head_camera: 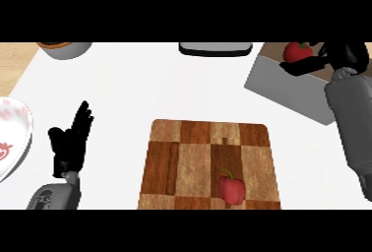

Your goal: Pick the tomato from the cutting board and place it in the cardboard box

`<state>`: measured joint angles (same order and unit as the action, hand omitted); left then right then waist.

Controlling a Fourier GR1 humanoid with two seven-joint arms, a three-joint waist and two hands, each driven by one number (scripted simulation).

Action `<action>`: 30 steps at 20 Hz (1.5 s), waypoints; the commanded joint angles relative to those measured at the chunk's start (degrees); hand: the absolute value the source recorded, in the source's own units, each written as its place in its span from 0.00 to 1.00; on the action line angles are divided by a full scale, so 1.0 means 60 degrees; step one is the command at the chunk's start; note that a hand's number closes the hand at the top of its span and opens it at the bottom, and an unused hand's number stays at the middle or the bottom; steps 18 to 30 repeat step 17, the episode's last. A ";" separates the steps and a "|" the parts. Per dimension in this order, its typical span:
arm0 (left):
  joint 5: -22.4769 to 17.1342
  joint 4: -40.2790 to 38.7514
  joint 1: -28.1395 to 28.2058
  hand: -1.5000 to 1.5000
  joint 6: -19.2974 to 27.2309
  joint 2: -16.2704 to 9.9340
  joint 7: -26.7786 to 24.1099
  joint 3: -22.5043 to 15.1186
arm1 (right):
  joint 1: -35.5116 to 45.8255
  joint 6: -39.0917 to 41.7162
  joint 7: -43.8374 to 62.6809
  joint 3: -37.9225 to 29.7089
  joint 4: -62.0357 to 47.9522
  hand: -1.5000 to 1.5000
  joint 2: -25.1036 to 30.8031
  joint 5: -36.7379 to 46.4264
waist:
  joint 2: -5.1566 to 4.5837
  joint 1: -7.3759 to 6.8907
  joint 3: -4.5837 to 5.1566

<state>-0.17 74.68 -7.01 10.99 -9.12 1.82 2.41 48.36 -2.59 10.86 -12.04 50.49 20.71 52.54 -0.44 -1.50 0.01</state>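
Surface (145, 83): white, carries everything below.

Cutting board (210, 165): chequered wood, centre foreground. One red pepper (232, 189) lies on its lower right squares (not the task's item, judging by its shape and green stem).

Cardboard box (280, 81): grey-sided, brown inside, upper right corner, well apart from the board.

Right hand (330, 56): at the far end of its grey forearm, over the box opening, fingers curled beside the tomato; whether they are clasping it or have let go cannot be told.

Left hand (70, 140): resting at lower left, fingers straight and up, holding nothing.

Plate (13, 135): white with red pattern, left edge, partly cut off.

Dark tray (216, 48) and a bowl (65, 48): top edge, partly cut off.

Tomato (297, 51): red, green top, inside the box's outline, touching or just beside the right hand's fingers.

Progress, as judged: pick and carry done, since the tomato is off the board and at the box. Left: confirm release and clear the hand.
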 commanded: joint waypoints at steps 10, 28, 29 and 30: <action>-0.0084 -0.0196 -0.0292 0.50 -0.0018 0.0007 0.0092 0.0205 | 0.0805 -0.0576 -0.4148 -0.2694 -0.2553 0.00 -0.0185 -0.3362 | -0.0039 0.0000 -0.0029; 0.0122 0.0043 0.0031 0.50 0.0133 0.0213 0.0102 0.0000 | 0.0221 0.0751 -0.4858 -0.3940 -0.2642 0.00 0.0560 -0.5128 | 0.0057 0.0223 -0.0008; 0.0122 0.0043 0.0031 0.50 0.0133 0.0213 0.0102 0.0000 | 0.0221 0.0751 -0.4858 -0.3940 -0.2642 0.00 0.0560 -0.5128 | 0.0057 0.0223 -0.0008; 0.0122 0.0043 0.0031 0.50 0.0133 0.0213 0.0102 0.0000 | 0.0221 0.0751 -0.4858 -0.3940 -0.2642 0.00 0.0560 -0.5128 | 0.0057 0.0223 -0.0008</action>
